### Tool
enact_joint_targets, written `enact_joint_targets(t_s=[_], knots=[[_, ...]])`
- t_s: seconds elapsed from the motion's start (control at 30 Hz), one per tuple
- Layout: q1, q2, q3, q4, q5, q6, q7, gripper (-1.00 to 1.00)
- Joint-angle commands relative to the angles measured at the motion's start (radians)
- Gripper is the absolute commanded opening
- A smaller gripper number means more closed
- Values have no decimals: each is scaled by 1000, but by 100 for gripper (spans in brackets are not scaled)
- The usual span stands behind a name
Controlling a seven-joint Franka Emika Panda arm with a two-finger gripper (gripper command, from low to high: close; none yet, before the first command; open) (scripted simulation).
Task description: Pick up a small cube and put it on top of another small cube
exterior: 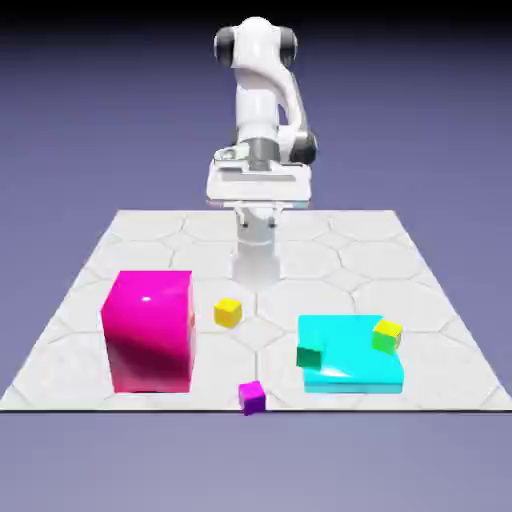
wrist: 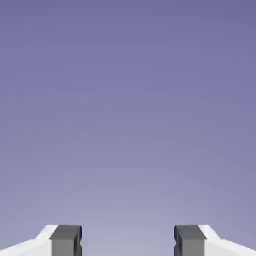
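The small purple-magenta cube [exterior: 252, 397] rests at the table's near edge, a little to the exterior view's left of the cyan slab. The other small cube [exterior: 387, 335], lime-green with a yellow top, sits on the slab's far right corner. My gripper [exterior: 258, 190] hangs high over the table's far side, well away from both cubes. In the hand view the gripper [wrist: 128, 240] is open, with only the plain backdrop between its grey fingertips [wrist: 66, 239]; neither cube shows there.
A big pink block [exterior: 148, 330] stands at the exterior view's left. A plain yellow cube [exterior: 228, 312] lies beside it. A flat cyan slab [exterior: 350, 360] lies at the right, with a dark green cube [exterior: 310, 355] at its left edge. The table [exterior: 130, 240] is tiled white.
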Motion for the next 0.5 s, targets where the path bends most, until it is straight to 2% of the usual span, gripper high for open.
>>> enact_joint_targets(t_s=[0.0,0.47], knots=[[6,36,-7,26,1,-24,-10,0],[92,544,-97,385,18,-360,-151,0]])
